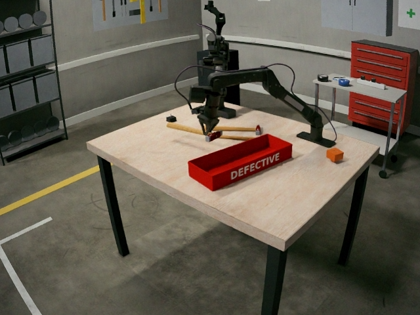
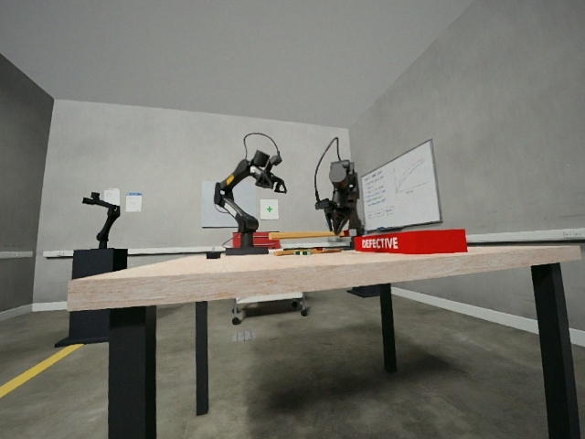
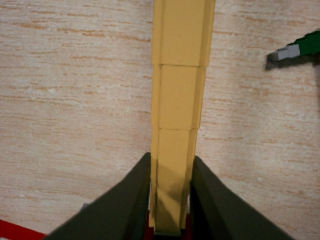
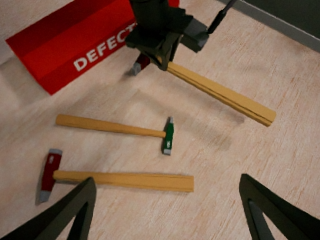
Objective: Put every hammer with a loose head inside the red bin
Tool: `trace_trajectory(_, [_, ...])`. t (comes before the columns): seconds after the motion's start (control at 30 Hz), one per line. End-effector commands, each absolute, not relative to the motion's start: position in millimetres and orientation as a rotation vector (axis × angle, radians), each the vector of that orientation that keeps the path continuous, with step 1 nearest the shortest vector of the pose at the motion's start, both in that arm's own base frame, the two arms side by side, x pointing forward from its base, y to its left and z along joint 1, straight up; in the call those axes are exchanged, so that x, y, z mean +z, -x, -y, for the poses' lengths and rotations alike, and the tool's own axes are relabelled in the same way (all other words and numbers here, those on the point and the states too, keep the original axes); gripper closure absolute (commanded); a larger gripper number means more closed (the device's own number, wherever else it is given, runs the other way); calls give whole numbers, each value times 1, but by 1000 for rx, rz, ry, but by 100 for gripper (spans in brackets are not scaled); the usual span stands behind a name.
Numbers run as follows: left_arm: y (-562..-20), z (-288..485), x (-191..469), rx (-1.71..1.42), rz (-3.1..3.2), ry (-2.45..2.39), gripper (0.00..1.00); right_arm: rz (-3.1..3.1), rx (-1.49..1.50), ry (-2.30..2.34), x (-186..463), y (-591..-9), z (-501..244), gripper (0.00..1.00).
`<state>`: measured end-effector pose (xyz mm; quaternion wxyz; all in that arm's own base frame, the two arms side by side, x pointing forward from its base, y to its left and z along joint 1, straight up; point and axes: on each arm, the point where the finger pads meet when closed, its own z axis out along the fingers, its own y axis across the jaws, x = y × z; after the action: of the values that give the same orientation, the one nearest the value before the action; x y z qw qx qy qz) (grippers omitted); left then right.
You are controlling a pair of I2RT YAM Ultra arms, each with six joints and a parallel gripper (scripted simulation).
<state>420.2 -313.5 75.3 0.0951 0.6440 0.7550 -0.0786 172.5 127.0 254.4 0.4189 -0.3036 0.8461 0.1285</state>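
My left gripper (image 1: 207,133) (image 2: 337,231) (image 3: 171,163) is shut on the handle of a hammer (image 1: 183,127) (image 2: 302,234) (image 3: 176,95) (image 4: 220,94) with a red head, close to that head. It holds it roughly level, a little above the table, beside the red bin (image 1: 200,178) (image 2: 425,241) (image 4: 44,75). A green-headed hammer (image 4: 107,125) (image 2: 301,252) lies on the table. A second red-headed hammer (image 4: 125,180) (image 1: 237,128) lies beside it. My right gripper (image 2: 282,187) (image 4: 166,182) is open and empty, high above the table. Any looseness of the heads cannot be seen.
An orange block (image 1: 335,155) stands near the left arm's base (image 1: 315,138). A small black object (image 1: 171,118) (image 2: 213,255) lies near the table's edge, on the right arm's side. The bin's inside shows no hammer in the top view.
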Motion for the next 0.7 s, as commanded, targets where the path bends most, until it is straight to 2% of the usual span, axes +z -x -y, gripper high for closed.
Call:
trace_trajectory(0.0, [-423,314,93,-255,-2197,-1907,86,-2056,338,738,266,-185,-136,0])
trace_trajectory(0.13, [-425,309,100,-249,-2177,-1910,86,-1992,366,737,276,-193,-148,0])
trace_trajectory(0.33, [-427,269,111,-233,-2146,-1932,86,-1837,480,817,274,-204,-205,0])
trace_trajectory(0.6, [-397,172,99,-263,-2217,-1965,86,-1704,646,992,234,-174,-279,0])
trace_trajectory(0.67, [-397,172,99,-263,-2217,-1965,86,-1704,646,992,234,-174,-279,0])
